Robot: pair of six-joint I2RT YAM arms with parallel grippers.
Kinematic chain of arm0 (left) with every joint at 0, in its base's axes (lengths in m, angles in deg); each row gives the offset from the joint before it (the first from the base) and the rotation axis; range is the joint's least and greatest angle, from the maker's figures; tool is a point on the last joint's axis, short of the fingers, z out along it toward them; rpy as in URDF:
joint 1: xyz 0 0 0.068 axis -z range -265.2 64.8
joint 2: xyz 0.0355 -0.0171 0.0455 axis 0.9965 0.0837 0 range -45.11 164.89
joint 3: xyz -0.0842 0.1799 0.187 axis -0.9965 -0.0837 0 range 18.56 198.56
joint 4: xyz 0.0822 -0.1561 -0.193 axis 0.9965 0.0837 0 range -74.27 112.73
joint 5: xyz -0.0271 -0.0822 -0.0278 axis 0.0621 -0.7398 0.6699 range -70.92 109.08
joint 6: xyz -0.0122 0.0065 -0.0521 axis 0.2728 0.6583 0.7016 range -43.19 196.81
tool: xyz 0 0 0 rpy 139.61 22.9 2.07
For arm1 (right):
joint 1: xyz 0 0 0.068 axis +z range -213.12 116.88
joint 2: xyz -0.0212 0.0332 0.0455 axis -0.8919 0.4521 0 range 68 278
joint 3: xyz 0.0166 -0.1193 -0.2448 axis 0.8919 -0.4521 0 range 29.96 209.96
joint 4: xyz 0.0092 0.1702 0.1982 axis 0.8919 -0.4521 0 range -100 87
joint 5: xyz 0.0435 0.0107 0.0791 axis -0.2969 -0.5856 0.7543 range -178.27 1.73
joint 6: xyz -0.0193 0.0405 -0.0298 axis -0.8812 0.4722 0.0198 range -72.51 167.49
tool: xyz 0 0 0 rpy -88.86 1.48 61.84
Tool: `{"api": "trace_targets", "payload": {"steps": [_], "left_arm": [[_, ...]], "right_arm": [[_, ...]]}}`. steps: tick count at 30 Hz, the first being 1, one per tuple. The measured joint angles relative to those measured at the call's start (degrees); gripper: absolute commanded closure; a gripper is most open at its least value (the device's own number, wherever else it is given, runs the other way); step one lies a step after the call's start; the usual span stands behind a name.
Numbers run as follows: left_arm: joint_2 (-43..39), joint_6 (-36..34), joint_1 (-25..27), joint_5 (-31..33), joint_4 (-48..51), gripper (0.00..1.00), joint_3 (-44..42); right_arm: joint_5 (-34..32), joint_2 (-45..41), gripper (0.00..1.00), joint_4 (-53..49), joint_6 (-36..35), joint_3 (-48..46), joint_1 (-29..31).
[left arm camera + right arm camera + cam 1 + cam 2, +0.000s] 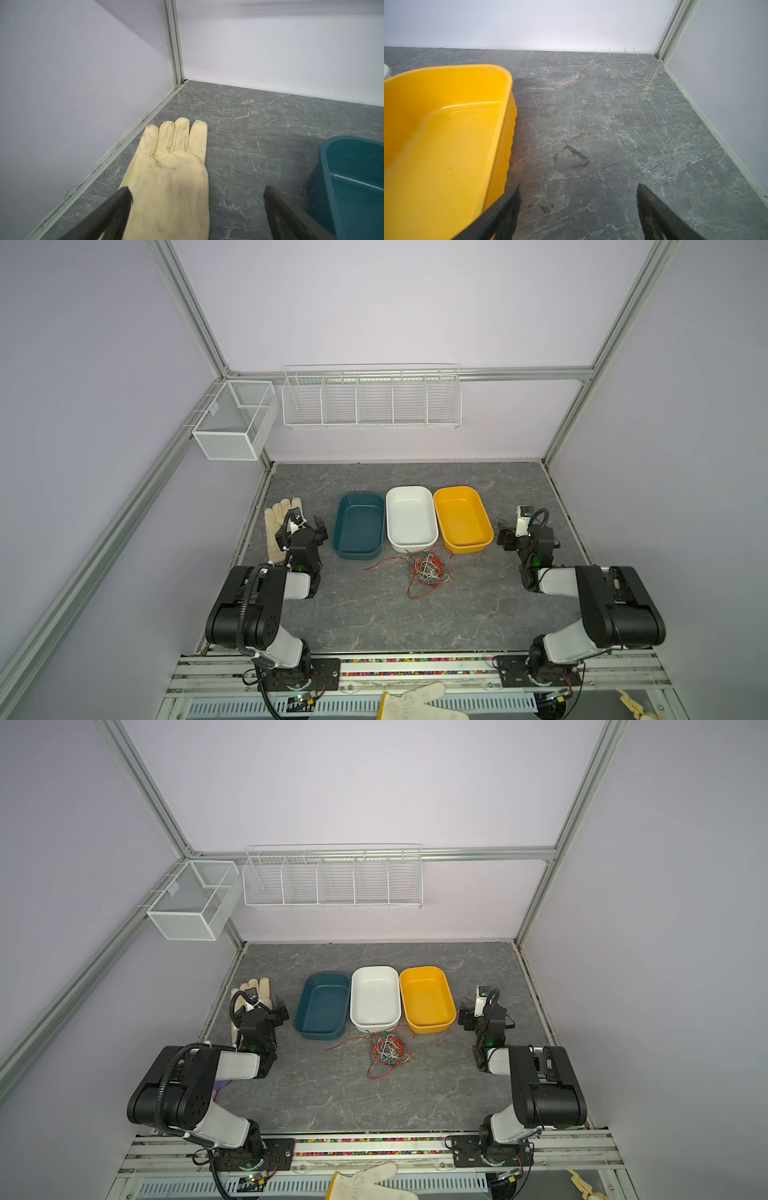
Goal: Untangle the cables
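Centrally, cables [428, 570] tangled nr white bin [409, 514]; left gripper [197, 192], right gripper [579, 187] agape.

Teal bin [358, 526], white bin [411, 517], yellow bin [462, 517] wall off far side of cables [428, 570]; near table [374, 622] open. Glove [273, 526] hugs left edge.

Both top views look steeply down from the front over the whole table [365, 622]; wrist views sit low, facing back, the left showing the glove [172, 176], the right the yellow tub [446, 124].
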Motion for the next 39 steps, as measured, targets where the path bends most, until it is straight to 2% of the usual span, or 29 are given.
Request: {"api": "trace_targets", "payload": {"steps": [34,37,39], "left_arm": [[0.0,0.0,0.0,0.0,0.0,0.01,0.0],[0.0,0.0,0.0,0.0,0.0,0.01,0.0],[0.0,0.0,0.0,0.0,0.0,0.01,0.0]], "right_arm": [[-0.1,0.0,0.12,0.0,0.0,0.0,0.0],[-0.7,-2.9,0.12,-4.0,0.2,0.2,0.0],[-1.9,-9.1,0.12,-10.1,0.7,1.0,0.0]]}}
